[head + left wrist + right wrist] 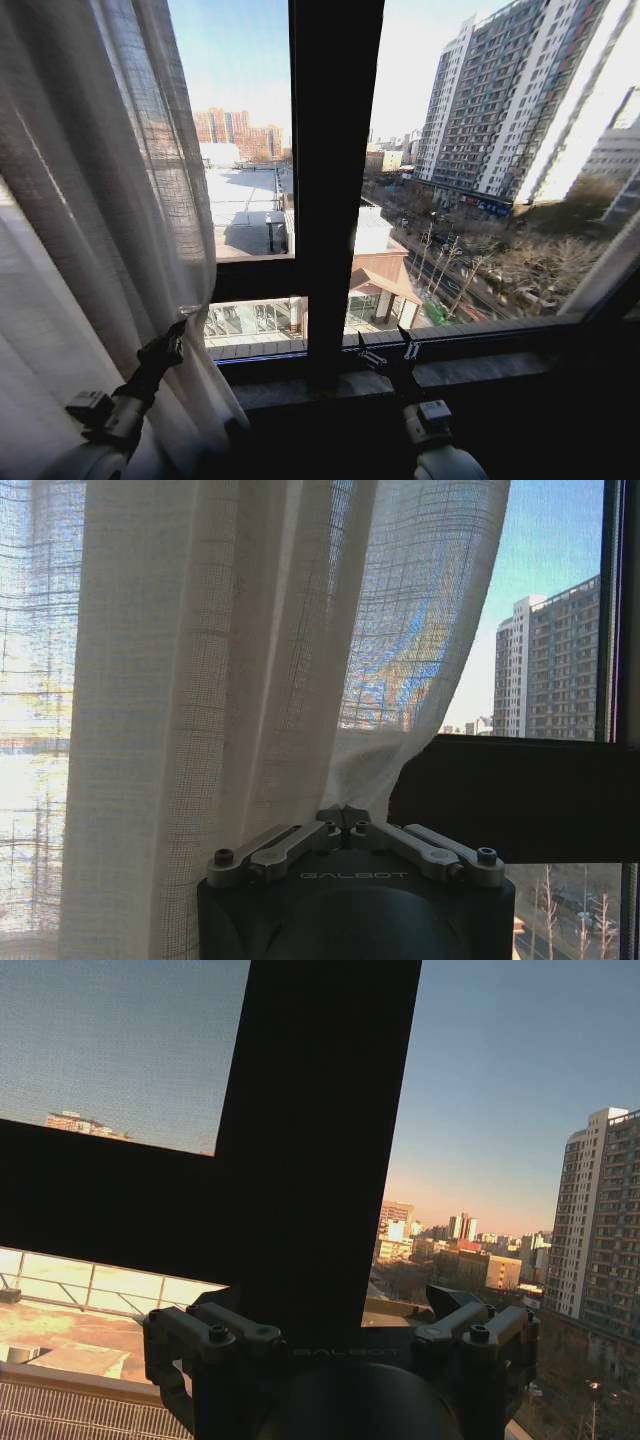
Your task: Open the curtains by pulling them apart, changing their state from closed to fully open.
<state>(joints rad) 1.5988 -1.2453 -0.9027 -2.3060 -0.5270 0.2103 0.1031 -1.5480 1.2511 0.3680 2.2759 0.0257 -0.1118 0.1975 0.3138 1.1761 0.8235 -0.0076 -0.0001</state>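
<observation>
The left curtain (pixel 110 200) hangs bunched at the left of the window, sheer and off-white with long pleats. My left gripper (pixel 176 336) reaches up to its inner edge low down. In the left wrist view the left gripper (pixel 343 818) is shut, with a fold of the curtain (pixel 220 680) pinched between its tips. A pale strip (pixel 608 268) at the far right edge may be the other curtain; I cannot tell. My right gripper (pixel 392 355) stands open in front of the sill, apart from any fabric. In the right wrist view the right gripper (pixel 335 1325) has its fingers spread wide.
A broad dark window frame post (pixel 335 150) runs down the middle with a crossbar (pixel 250 278) to its left. The dark sill (pixel 480 368) lies just beyond my right gripper. Through the bare glass are rooftops and a tall apartment block (pixel 510 100).
</observation>
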